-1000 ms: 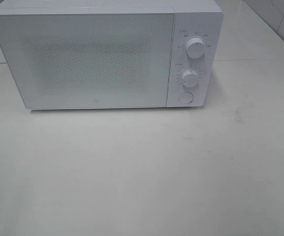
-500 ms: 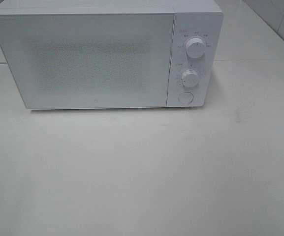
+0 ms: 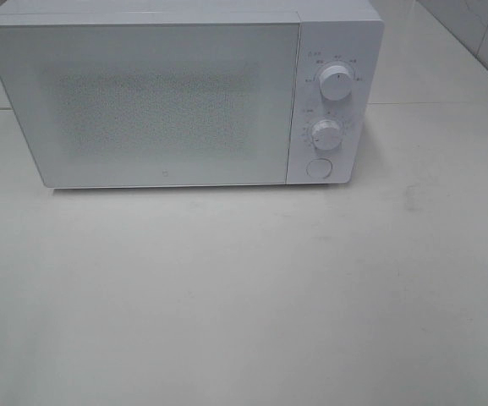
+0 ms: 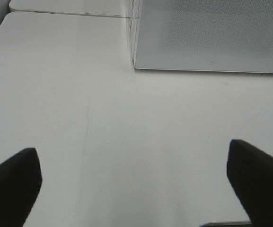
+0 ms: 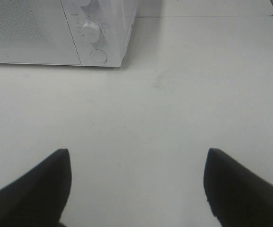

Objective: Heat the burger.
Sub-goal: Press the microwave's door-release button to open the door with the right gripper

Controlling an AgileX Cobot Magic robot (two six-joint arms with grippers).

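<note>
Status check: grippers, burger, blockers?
Left gripper open, empty, over table. Right gripper open, empty. Burger not in view. Microwave door shut, interior not visible through it.

Left gripper (image 4: 135,187): jaws spread wide apart and empty, both dark fingertips (image 4: 13,184) in the wrist view. Right gripper (image 5: 136,189): jaws likewise spread wide, empty, pointing forward and down.

White table (image 3: 244,296) — white microwave (image 3: 159,101) at its back, door shut
</note>
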